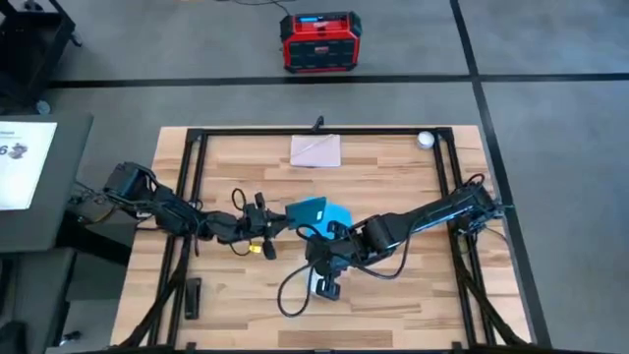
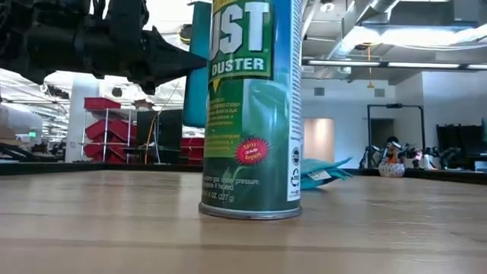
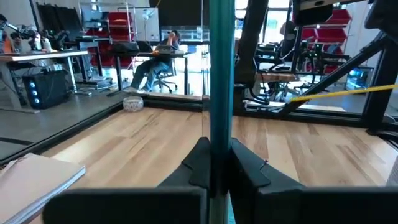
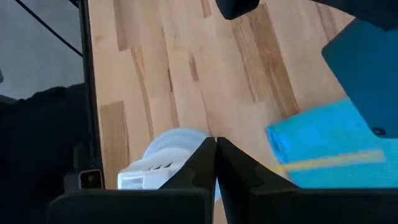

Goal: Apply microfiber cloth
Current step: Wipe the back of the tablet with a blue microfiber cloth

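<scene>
Your inventory, from the high view:

Cloth [image 1: 316, 211]: sky-blue, at the middle of the worktop [image 1: 393, 177]. One edge is lifted off the surface, the rest lies flat; in the low view it shows as a low blue fold [image 2: 323, 172] behind the can.

Left gripper [image 1: 278, 223]: reaches in from the left, at the cloth's left edge. In the left wrist view its fingers [image 3: 200, 163] are pressed together on the thin upright edge of a stiff dark-teal panel.

Right gripper [image 1: 316, 264]: comes in from the right, low over the worktop just near of the cloth. In the right wrist view its fingers [image 4: 205, 163] are pressed together with nothing between them; a white object [image 4: 163, 158] lies beneath them and the cloth [image 4: 323, 146] beside.

Duster can [image 2: 252, 106]: green, upright, close to the low camera.

Beige sheet [image 1: 315, 150]: flat, at the far middle of the worktop.

Small white round item [image 1: 425, 140]: far right corner.

Red-and-black box [image 1: 319, 41]: on the floor beyond the worktop.
</scene>
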`<state>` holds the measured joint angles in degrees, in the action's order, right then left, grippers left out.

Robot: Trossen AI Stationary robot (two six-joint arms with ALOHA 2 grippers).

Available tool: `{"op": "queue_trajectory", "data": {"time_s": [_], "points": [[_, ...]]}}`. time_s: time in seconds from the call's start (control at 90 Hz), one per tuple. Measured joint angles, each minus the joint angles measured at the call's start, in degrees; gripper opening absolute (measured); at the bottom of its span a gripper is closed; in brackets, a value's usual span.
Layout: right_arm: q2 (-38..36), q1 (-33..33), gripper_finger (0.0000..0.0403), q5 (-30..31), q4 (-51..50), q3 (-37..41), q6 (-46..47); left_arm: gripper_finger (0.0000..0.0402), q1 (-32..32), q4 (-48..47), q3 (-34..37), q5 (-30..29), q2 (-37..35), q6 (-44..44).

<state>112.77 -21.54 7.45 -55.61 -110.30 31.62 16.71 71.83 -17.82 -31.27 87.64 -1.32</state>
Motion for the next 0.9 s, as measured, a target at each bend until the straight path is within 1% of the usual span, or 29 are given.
{"op": "queue_trajectory", "data": {"time_s": [0.156,0.278,0.411,0.478,0.544,0.656,0.756,0.8,0.9], "points": [[0.1,0.0,0.0,0.1,1.0,0.1,-1.7,0.0004,0.0,0.0,0.0,0.0,0.0,0.3],[0.2,0.0,0.0,-0.4,4.8,0.2,-5.1,0.0004,0.0,0.1,0.0,0.0,0.0,0.7],[0.3,0.2,0.0007,-0.6,12.0,0.2,-13.3,0.0004,0.0,0.1,0.0,0.0,0.0,2.4],[0.2,0.7,0.0017,-0.5,15.3,0.2,-18.0,0.0004,-0.1,-0.1,0.1,-0.5,-0.5,3.5],[0.2,1.5,0.003,1.1,18.3,0.2,-22.5,0.0004,-0.6,-0.4,0.4,-0.6,-1.5,4.0],[0.2,3.3,0.0053,7.9,21.5,0.1,-29.8,0.0004,-2.2,-3.2,1.9,-0.6,-4.5,3.8],[-0.8,4.9,0.0065,17.0,21.5,0.1,-36.3,0.0004,-4.7,-6.6,3.1,0.4,-7.8,3.8],[-1.2,5.8,0.0066,21.7,21.5,0.0,-38.8,0.0004,-6.3,-8.0,3.6,1.9,-9.1,3.8],[-3.2,7.4,0.0068,30.9,17.6,0.0,-42.5,0.0004,-10.9,-10.9,4.0,7.8,-10.9,3.6]]}}
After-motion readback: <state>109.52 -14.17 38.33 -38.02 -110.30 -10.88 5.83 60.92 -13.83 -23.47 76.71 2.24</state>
